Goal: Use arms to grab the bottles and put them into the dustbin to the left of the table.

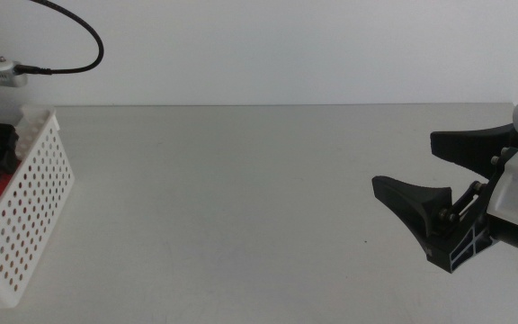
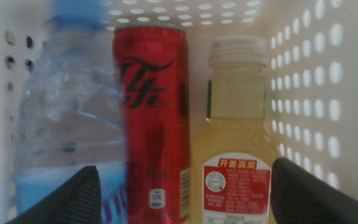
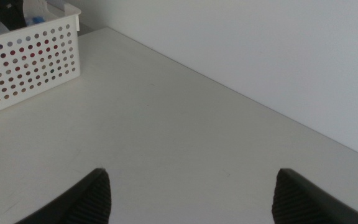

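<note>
Three containers: you find them all inside the dustbin (image 1: pixel 27 216), which sits at the far left edge of the table (image 1: pixel 241 207).
Dustbin: a white basket with rows of small round holes; in the middle view you see red through its near wall, and dark gripper parts above its rim.
Left gripper (image 2: pixel 185 193): it hangs inside the dustbin, its two dark jaws spread wide and gripping nothing.
Water bottle (image 2: pixel 67 112): clear and crinkled with a blue cap, it lies nearest one perforated wall in your left wrist view, touching the can.
Red can (image 2: pixel 151 112): it lies between the two bottles, showing a dark swirling logo.
Yellow bottle (image 2: pixel 238 137): pale yellow liquid, white cap, red label with white print; it lies beside the can, close to the other wall.
Table: a plain off-white surface stretches from the dustbin across to the right arm.
Right gripper (image 1: pixel 434 184): you see it high over the table's right side, well apart from the dustbin, its black forked jaws wide apart with nothing between them.
</note>
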`<state>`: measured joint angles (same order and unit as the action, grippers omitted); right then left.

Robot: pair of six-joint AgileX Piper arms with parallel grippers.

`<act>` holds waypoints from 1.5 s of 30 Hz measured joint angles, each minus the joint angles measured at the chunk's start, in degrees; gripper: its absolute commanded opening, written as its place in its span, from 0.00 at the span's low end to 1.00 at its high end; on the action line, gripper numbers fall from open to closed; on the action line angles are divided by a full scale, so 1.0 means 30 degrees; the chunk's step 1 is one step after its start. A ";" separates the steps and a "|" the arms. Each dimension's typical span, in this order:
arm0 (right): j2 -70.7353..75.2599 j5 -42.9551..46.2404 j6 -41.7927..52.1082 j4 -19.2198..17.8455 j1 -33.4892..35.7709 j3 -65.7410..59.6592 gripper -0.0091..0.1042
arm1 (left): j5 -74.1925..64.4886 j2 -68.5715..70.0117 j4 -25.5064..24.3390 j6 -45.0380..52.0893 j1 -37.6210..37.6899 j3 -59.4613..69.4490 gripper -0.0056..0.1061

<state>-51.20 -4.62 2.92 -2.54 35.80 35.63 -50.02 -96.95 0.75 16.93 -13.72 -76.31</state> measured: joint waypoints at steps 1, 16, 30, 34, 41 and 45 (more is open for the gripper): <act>0.0000 0.0000 0.0000 0.0000 0.0000 0.0000 0.67 | -0.0121 0.0112 0.0000 0.0000 0.0000 0.0000 0.89; 0.0000 0.0000 0.0000 0.0000 0.0000 0.0000 0.67 | -0.1078 0.3697 0.0358 -0.1503 0.0286 -0.0060 0.89; 0.0000 0.0000 0.0000 0.0000 0.0000 0.0000 0.67 | -0.0977 0.8573 0.1774 -0.2192 0.2327 -0.0082 0.89; 0.0000 0.0000 0.0000 0.0000 0.0000 0.0000 0.67 | 0.0053 1.0088 0.1355 -0.2176 0.4208 0.0444 0.89; 0.0000 0.0000 0.0000 0.0000 0.0000 0.0000 0.67 | 0.5975 1.4427 0.0649 -0.2176 0.7447 0.5154 0.89; 0.0000 0.0000 0.0000 0.0000 0.0000 0.0000 0.67 | 0.7969 1.6429 0.0528 -0.2373 0.7574 0.7605 0.89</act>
<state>-51.20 -4.62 2.92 -2.54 35.80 35.63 -26.11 -47.66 2.33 9.81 9.00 -53.49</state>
